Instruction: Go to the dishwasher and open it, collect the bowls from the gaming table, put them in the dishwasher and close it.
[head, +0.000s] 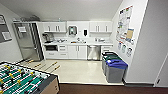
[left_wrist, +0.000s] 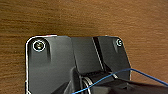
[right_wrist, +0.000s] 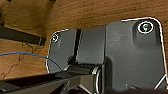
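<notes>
1. Wrist views: each camera looks down on brown wood-grain flooring (left_wrist: 100, 17). A thin blue cable (left_wrist: 140, 73) crosses the left wrist view. Whether the fingers of either gripper are apart or together cannot be told.
2. Near left, head view: a foosball table (head: 22, 80) with a green field and rods carrying yellow and dark figures occupies the lower-left corner.
3. Near floor: a dark brown strip (head: 100, 88) runs along the lower edge and meets the pale kitchenette floor (head: 77, 71).
4. Middle right: waste bins stand in a row against the right wall. The nearest is grey with a blue lid (head: 115, 70); a bin with a green lid (head: 111, 58) stands just behind it.
5. Right wall: posters and notices (head: 124, 25) hang above the bins.
6. Far wall: white base cabinets (head: 75, 51) carry a countertop with a sink area; white upper cabinets (head: 55, 27) hang above.
7. The dishwasher (head: 93, 52), stainless-steel fronted, is built into the base run right of centre. Its door is closed.
8. Far left: a tall stainless-steel refrigerator (head: 28, 41) stands beside the cabinets.
</notes>
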